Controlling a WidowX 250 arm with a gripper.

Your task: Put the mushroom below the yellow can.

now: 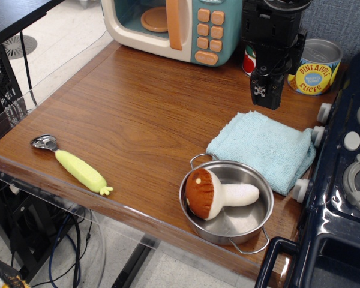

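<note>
The mushroom [213, 193] lies on its side inside a small steel pot [252, 231] at the front right of the wooden table, brown cap to the left and white stem to the right. At the back right stands the yellow can [315, 67], its label reading Pineapple Slices. My black gripper [266, 96] hangs just left of that can, above the table and well behind the pot. It holds nothing. From this angle its fingers overlap, so the gap between them does not show.
A light blue cloth [267, 147] lies between the pot and the yellow can. A toy microwave [174, 27] stands at the back, with a red-labelled can [249, 60] half hidden behind the arm. A yellow-handled scoop [78, 168] lies front left. A dark toy stove [348, 180] borders the right edge.
</note>
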